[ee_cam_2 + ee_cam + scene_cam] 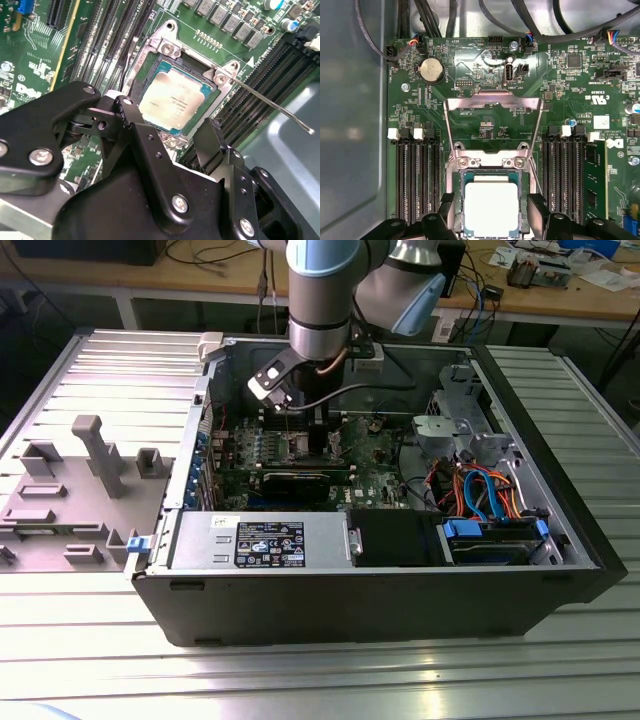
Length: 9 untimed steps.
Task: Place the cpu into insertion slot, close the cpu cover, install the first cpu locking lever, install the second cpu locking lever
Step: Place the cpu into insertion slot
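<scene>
starting at the exterior view's left, a grey moulded tray (60, 505) lies on the ribbed metal bench (300, 680), just beside an open computer case (360, 605). inside the case a grey labelled power supply (260, 540) sits along the near wall, with the green board (300, 452) behind it. the arm (320, 300) hangs over that board. in the first wrist view its tool (492, 215) is released, grasping nothing, its black fingers (445, 220) spread to either side of the insertion slot (458, 200). the cpu (172, 102) lies flat inside the slot, silvery face up, between the two fingers. the cpu cover (470, 103) is swung open, lying back over the board beyond the slot's hinge screws. in the second wrist view a thin locking lever (270, 106) juts from the slot's corner out over the memory sockets (265, 75), unlatched. further to the exterior view's right, blue and orange cables (480, 490) run to a blue drive caddy (490, 537).
</scene>
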### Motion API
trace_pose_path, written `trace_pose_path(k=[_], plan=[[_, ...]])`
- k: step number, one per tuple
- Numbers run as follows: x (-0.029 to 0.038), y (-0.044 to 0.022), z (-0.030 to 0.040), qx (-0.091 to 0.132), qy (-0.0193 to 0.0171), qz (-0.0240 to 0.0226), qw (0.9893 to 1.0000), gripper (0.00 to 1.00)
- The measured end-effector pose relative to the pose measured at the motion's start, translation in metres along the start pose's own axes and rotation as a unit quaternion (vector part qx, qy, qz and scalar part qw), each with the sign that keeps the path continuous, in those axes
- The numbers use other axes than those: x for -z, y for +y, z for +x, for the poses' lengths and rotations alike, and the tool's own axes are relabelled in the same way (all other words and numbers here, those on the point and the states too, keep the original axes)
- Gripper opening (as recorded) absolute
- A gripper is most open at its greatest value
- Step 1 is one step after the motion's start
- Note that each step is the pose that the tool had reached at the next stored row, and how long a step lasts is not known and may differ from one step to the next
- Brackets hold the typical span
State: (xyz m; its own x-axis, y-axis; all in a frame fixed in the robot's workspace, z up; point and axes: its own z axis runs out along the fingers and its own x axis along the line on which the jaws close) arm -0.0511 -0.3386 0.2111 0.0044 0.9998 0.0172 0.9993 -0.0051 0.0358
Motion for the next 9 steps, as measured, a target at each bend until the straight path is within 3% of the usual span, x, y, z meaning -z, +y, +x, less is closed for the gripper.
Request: trace_pose_path(k=[3,6,9], plan=[[0.0051,0.0002,0.0001,0.000,0.0000,0.0018,1.0000,0.68],[0.0060,0.0006,0.0001,0.000,0.0002,0.0049,1.0000,0.66],[0.0061,0.0007,0.0001,0.000,0.0001,0.0051,1.0000,0.47]])
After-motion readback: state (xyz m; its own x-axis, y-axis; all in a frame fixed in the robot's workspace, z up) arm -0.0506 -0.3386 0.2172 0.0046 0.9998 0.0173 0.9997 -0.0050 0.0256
